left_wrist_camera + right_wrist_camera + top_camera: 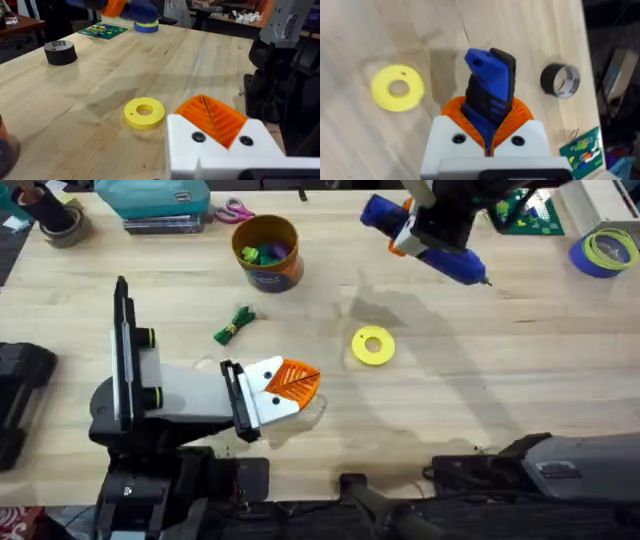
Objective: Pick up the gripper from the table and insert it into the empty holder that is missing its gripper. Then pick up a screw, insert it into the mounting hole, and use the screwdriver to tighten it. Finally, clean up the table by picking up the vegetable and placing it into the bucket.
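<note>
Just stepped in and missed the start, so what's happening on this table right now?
The right end effector is clamped on the blue pen-shaped electric screwdriver, holding it up above the far side of the wooden table. The left end effector rests shut near the table's front. The small green leafy toy vegetable lies on the wood beside the round orange-brown bucket, not yet in it.

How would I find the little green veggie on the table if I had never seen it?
Start at the round orange-brown bucket near the table's far edge, the one with colourful toys inside. Come toward the robot's bases: the vegetable lies alone on bare wood, between the bucket and the left gripper. It is tiny, leafy and green; the flat ring nearby is yellow.
</note>
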Tool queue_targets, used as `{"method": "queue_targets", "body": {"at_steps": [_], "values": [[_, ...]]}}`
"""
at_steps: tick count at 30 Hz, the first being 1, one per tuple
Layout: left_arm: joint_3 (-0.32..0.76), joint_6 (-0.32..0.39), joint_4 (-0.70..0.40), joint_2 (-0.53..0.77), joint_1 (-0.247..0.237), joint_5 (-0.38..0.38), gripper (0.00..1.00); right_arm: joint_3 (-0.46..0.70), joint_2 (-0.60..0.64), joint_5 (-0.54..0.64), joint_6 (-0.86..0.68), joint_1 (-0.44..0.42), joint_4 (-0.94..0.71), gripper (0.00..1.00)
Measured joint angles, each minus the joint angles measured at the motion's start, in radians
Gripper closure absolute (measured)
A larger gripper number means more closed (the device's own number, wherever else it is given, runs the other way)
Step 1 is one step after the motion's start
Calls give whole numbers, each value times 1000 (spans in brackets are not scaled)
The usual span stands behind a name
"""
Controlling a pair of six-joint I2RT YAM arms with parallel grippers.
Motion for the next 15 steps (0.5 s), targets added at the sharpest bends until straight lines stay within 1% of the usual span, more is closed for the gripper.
{"method": "queue_targets", "body": {"at_steps": [5,10,15], "values": [[0,0,0,0,0,0,996,-101,65,12,-71,-113,82,979],[0,0,0,0,0,0,996,-262,95,19,-160,-222,194,979],[0,0,0,0,0,0,996,-410,96,20,-258,-304,289,979]]}}
